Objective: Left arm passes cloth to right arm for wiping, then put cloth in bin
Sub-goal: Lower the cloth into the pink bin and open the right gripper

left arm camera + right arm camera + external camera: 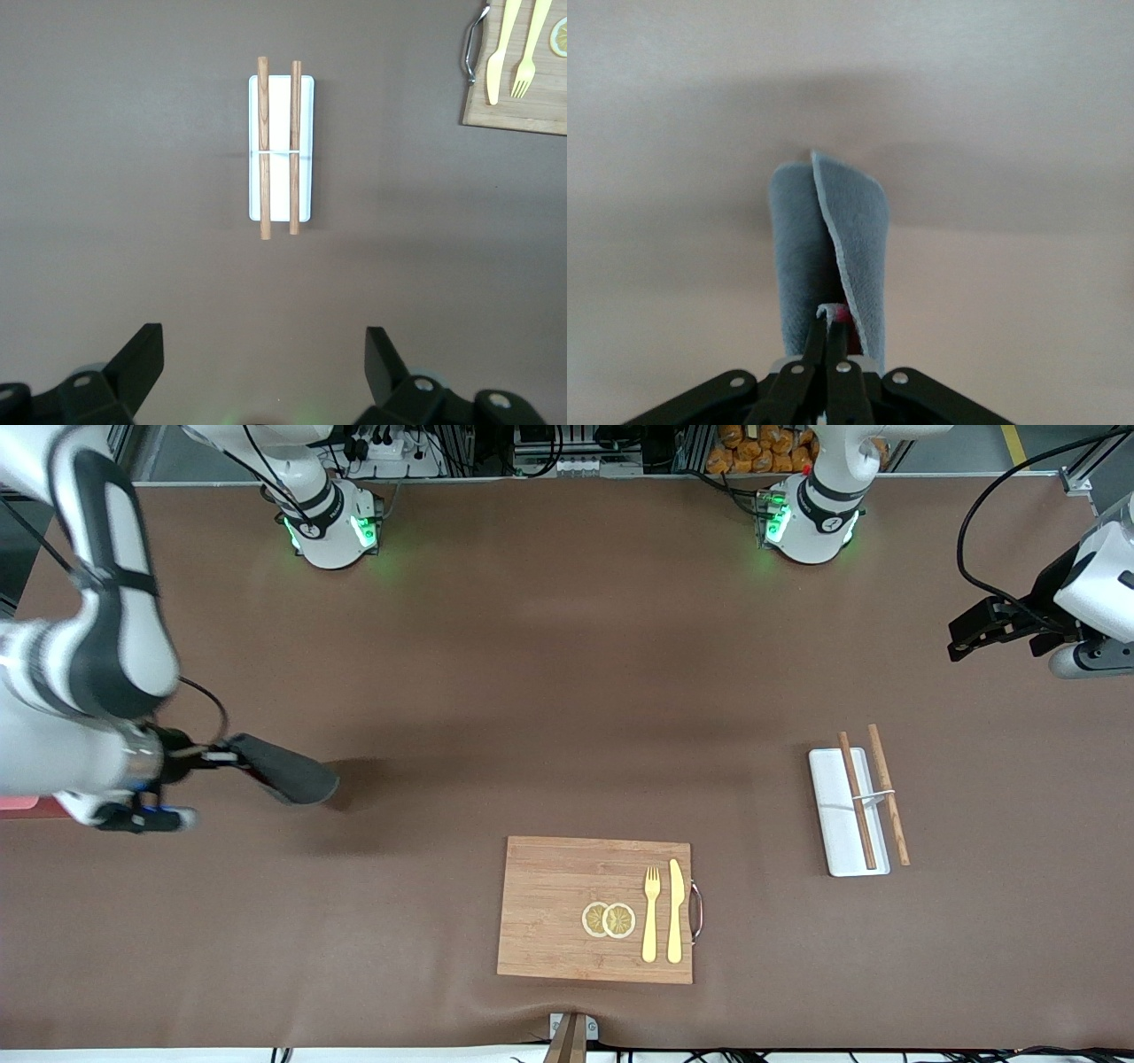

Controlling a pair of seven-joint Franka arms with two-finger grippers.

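The right claw (217, 758) is clamped on the cloth (288, 771), which hangs folded over the brown surface (532, 691) toward the right arm's end, well apart from the wooden board (567, 908). The left claw (961, 640) waits with fingers spread wide, holding nothing, above the surface near the white tray (833, 815) with its two wooden sticks (856, 799). No readable writing shows anywhere.

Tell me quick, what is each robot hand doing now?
Left gripper: open, holding nothing, up over the table's left-arm end.
Right gripper: shut on the cloth, up over the table's right-arm end.
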